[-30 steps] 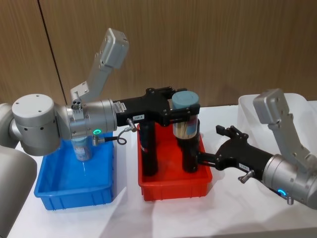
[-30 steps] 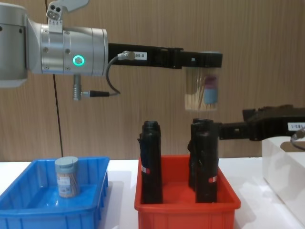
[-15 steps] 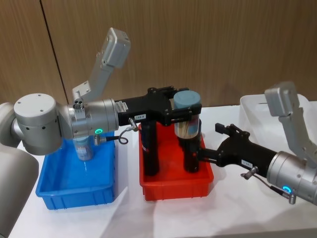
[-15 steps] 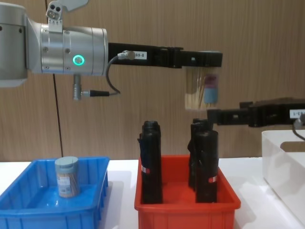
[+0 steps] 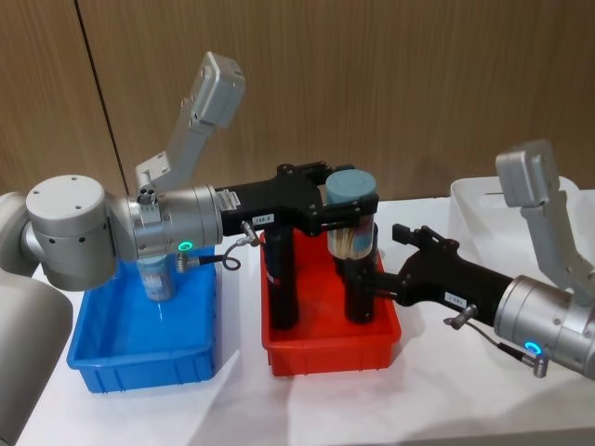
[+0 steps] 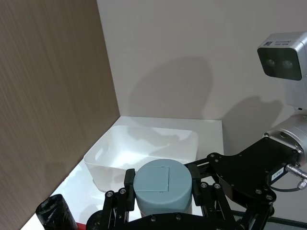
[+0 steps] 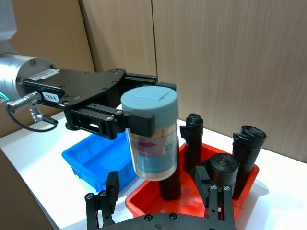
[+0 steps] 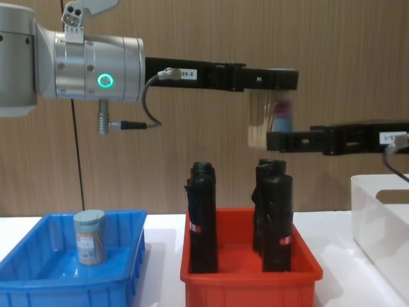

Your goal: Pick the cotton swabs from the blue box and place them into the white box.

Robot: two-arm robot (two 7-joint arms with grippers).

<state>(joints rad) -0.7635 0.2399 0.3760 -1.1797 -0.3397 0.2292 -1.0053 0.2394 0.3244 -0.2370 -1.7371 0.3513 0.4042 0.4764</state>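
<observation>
Left end effector (image 5: 346, 212) clamps cotton swabs jar (image 5: 351, 240) at lid, high over red bin (image 5: 325, 355) (body left bare, likely for handover) | right end effector (image 5: 383, 262) spread wide beside jar body | second jar (image 8: 89, 236) upright in blue box (image 5: 139, 358) | white box (image 8: 377, 217) far right

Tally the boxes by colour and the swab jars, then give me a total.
blue box: 1
red box: 1
white box: 1
cotton swab jars: 2
total: 5
</observation>
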